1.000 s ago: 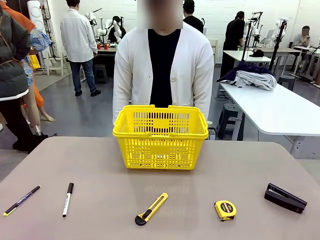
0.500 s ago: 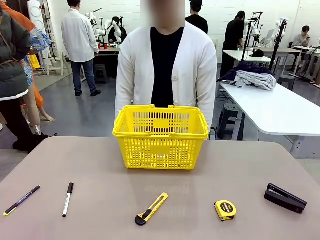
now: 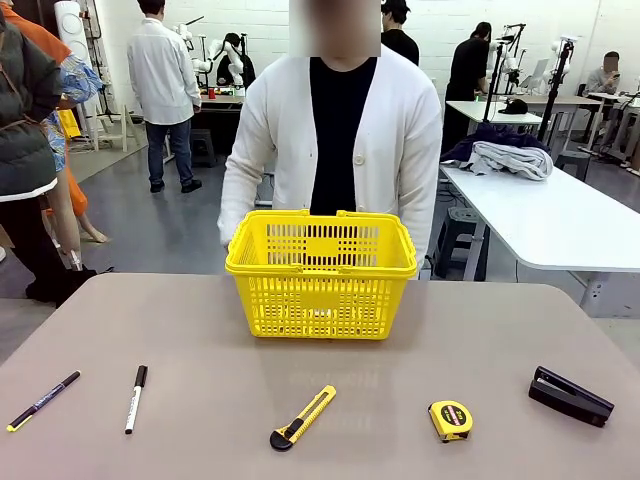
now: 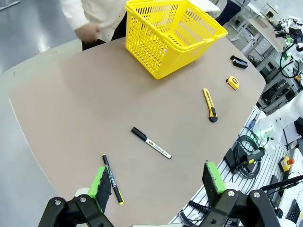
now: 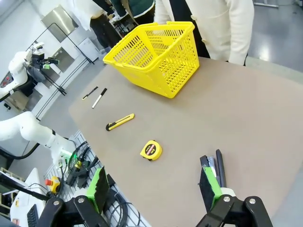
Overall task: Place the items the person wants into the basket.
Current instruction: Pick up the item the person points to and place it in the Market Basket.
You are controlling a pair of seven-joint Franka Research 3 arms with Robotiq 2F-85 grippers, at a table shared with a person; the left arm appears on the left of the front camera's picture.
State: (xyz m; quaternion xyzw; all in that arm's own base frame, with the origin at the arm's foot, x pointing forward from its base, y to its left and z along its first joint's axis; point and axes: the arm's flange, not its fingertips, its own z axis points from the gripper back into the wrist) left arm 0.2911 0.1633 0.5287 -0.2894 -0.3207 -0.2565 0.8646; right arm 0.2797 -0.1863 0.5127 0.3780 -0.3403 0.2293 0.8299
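1. L gripper (image 4: 157, 179): jaws wide, nothing held, above table (image 3: 200, 330) edge nr pen (image 3: 42, 400).
2. Pen, white marker (image 3: 135, 398): flat, near-left, apart.
3. Utility knife (image 3: 303, 417): near-centre, before basket (image 3: 321, 272); person (image 3: 340, 140) behind.
4. Tape measure (image 3: 450, 420), stapler (image 3: 570, 396): near-right.
5. R gripper (image 5: 154, 183): wide, empty.

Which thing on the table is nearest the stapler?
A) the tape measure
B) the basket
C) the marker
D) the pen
A: in the front view the tape measure lies just to the left of the stapler, with nothing between them.
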